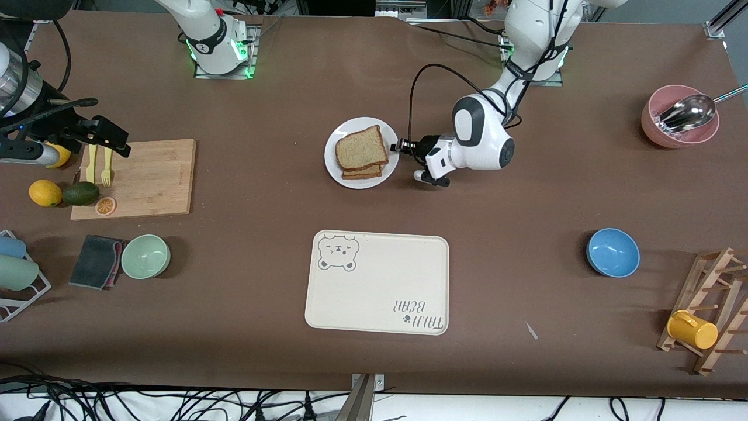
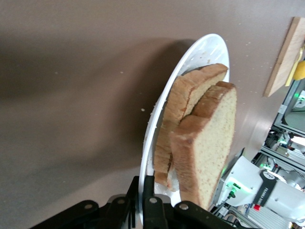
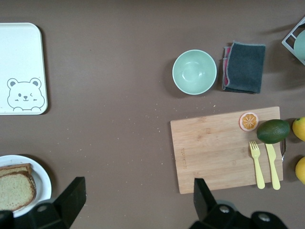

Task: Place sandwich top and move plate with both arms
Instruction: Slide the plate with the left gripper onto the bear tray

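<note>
Front view: taking the plate [image 1: 334,166] as my landmark, the brown table [image 1: 526,193] carries everything else. My left arm [image 1: 482,137] reaches in from its base at the top and lies low, beside the plate on the side toward the left arm's end of the table. My right arm [image 1: 29,126] hangs over the wooden cutting board [image 1: 152,175], well apart from the plate toward the right arm's end.

The cream bear tray [image 1: 377,282] lies nearer the camera than the plate, apart from it. The plate is white and round, holding a stack of bread; the sandwich top [image 1: 360,147] sits uppermost on the slice below it, skewed slightly.

My left gripper [image 1: 400,146] is at the plate's rim; in the left wrist view its fingers [image 2: 151,210] are clamped together on the plate's edge [image 2: 151,143], the sandwich top [image 2: 209,148] just beside them.

My right gripper [image 3: 138,200] has its fingers wide apart, holding nothing, in the right wrist view.
</note>
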`<state>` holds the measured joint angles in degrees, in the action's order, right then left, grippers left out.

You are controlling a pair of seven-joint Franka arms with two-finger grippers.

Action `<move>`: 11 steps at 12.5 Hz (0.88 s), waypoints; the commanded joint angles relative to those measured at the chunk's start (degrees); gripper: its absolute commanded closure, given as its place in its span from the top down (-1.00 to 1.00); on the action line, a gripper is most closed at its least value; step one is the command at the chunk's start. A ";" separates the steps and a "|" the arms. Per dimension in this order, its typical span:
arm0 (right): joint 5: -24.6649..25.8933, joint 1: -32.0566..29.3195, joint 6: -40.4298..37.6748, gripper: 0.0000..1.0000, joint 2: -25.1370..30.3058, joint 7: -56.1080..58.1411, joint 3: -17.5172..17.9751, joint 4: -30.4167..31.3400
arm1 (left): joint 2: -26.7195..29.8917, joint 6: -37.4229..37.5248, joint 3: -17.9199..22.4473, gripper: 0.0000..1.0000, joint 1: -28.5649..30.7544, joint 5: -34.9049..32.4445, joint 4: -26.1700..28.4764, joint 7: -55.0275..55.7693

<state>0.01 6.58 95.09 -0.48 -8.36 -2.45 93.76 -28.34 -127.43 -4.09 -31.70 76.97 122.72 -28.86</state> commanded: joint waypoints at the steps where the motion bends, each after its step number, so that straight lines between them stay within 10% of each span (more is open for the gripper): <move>1: 0.87 0.36 -0.87 1.00 -0.48 -0.08 -0.19 -1.39 | -0.40 7.07 3.45 -1.00 0.41 4.84 -1.52 -5.13; 11: 0.87 0.36 -0.96 1.00 -0.48 -0.08 -0.19 -1.39 | -3.11 18.43 11.37 -1.00 0.94 10.47 -8.88 -15.53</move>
<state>0.08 6.59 95.09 -0.49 -8.36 -2.46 93.76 -28.81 -111.87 6.19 -31.02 84.87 118.84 -43.04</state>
